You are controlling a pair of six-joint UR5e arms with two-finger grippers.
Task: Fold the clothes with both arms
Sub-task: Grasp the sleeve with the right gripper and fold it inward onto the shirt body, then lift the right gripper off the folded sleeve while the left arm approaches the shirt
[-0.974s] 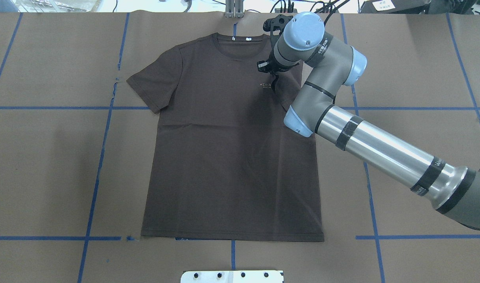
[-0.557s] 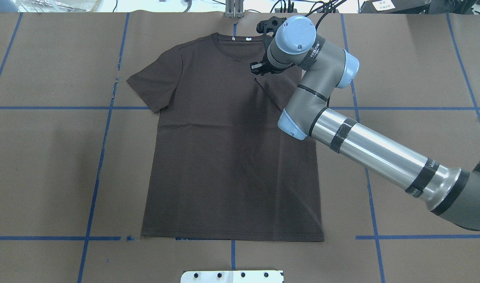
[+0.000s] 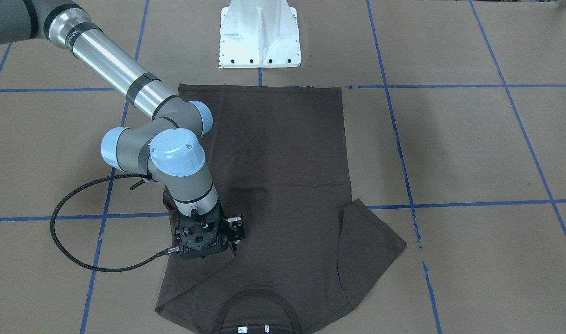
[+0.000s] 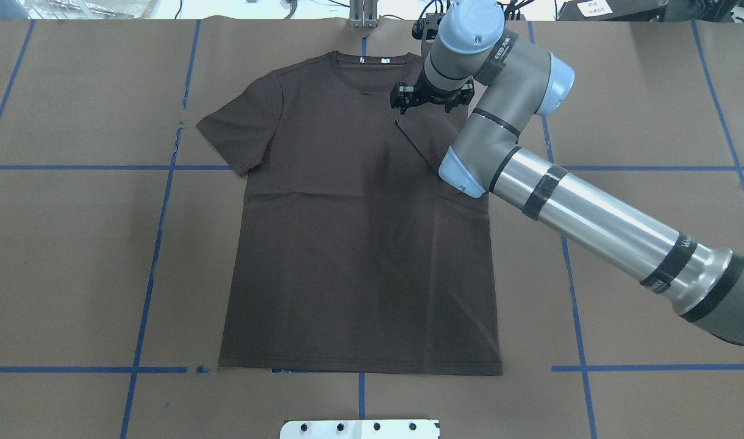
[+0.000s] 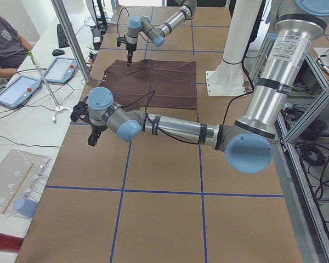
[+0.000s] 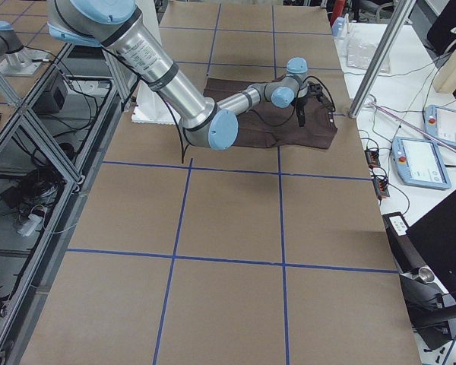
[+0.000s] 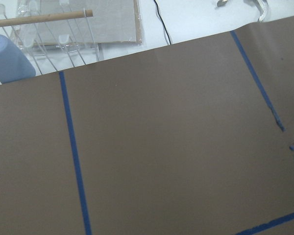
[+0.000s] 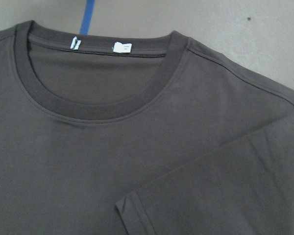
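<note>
T-shirt (image 4: pixel 347 244): one, flat, one sleeve (image 4: pixel 430 135) folded in; table (image 4: pixel 73 244) open both sides. Right gripper (image 4: pixel 432 102), seemingly above it, and left gripper (image 5: pixel 92 138): grips unreadable.

The dark brown T-shirt (image 4: pixel 347 244) lies flat, front up (one sleeve (image 4: pixel 425 131) folded inward over the chest).

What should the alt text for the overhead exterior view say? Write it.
A dark brown T-shirt lies flat on a brown table gridded with blue tape. Its sleeve on the view's right is folded in over the chest, and the right arm reaches in from that side, its gripper over the fold.
</note>
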